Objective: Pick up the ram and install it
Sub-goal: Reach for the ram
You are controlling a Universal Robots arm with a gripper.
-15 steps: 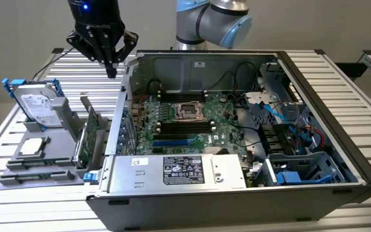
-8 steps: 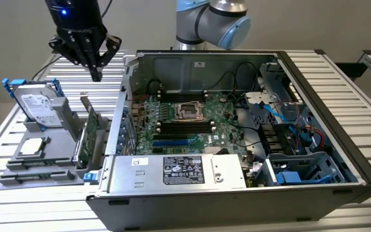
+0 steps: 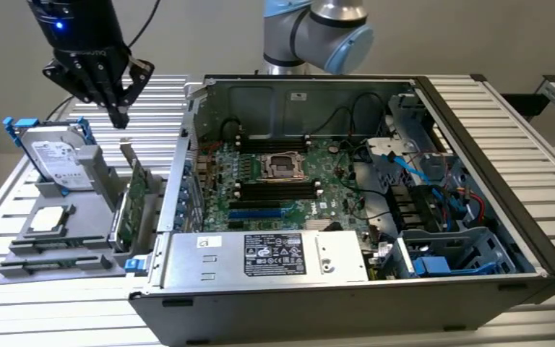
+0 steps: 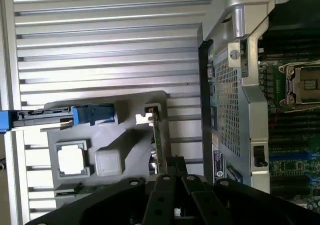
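Ribbed metal tabletop [image 3: 27, 318] under everything, plain grey wall [image 3: 470, 36] behind. Note the gripper [image 3: 118, 119] high on the exterior view's left: fingertips pressed together, nothing clamped, hanging above the grey holder [image 3: 12, 254] and well clear of it. Below, find the upright green expansion card [image 3: 138, 191] and, just beside it, the silver hard drive [image 3: 58, 160] standing in a blue-handled cradle; leave both alone. Look further along the holder, toward the end nearest the exterior camera, past the square chip [image 3: 48, 220], for the ram [image 3: 66, 246]: seemingly the thin green strip lying in a narrow channel there, untouched, though hard to make out for certain. Going by that, treat the pick as not yet begun. To do it well: spread the fingers before descending, set them square across the stick's thin faces, come straight down at its middle for a level lift, and keep off the card's bracket. Beyond the holder, on the exterior view's right, mind the open computer case [image 3: 490, 166], with black memory slots [image 3: 275, 189] flanking the processor socket [image 3: 282, 165] on the motherboard [image 3: 258, 210], well apart from the gripper.
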